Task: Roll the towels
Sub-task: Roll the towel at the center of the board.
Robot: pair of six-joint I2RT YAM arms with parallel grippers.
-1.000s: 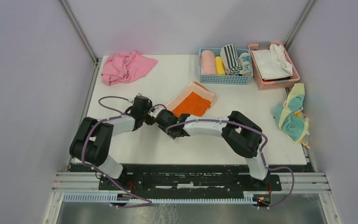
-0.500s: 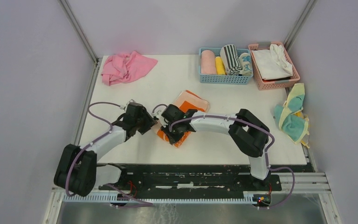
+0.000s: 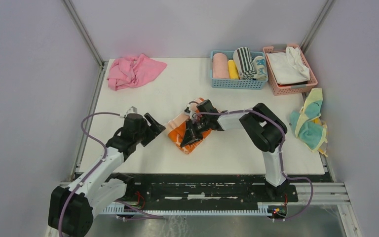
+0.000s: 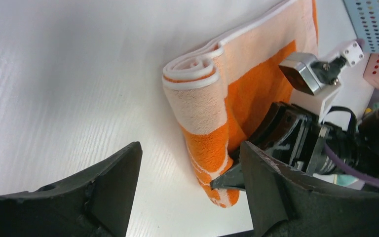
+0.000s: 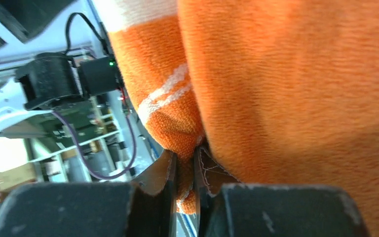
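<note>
Setting: White table (image 3: 177,84) boxed in by pale lilac walls; your two arms are bolted at its near edge.
Orange towel: You have the orange towel (image 3: 179,134) near the middle of the table, lying between your two grippers. Its left end is wound into a loose spiral of pale peach cloth with a white border. The rest runs flat toward the baskets at the back. White lettering shows on the orange part.
Right gripper: Your right gripper (image 5: 183,173) is clamped on the near end of the orange towel. The fingers are almost together, with a thin fold of orange cloth pinched between them. The wrist view is filled with orange pile.
Left gripper: Your left gripper (image 3: 154,129) stands spread wide and holds nothing. It sits just left of the rolled end, fingers pointing at it and not touching the cloth.
Pink towel: You can see the pink towel (image 3: 131,70) crumpled at the far left corner, well apart from both arms.
Teal-and-yellow towels: The teal-and-yellow towels (image 3: 308,123) are heaped at the right edge of the table.
Blue basket: The blue basket (image 3: 238,84) at the back holds rolled towels (image 3: 244,61) standing side by side.
Pink basket: The pink basket (image 3: 296,88), just right of the blue one, holds a white cloth (image 3: 287,66).
</note>
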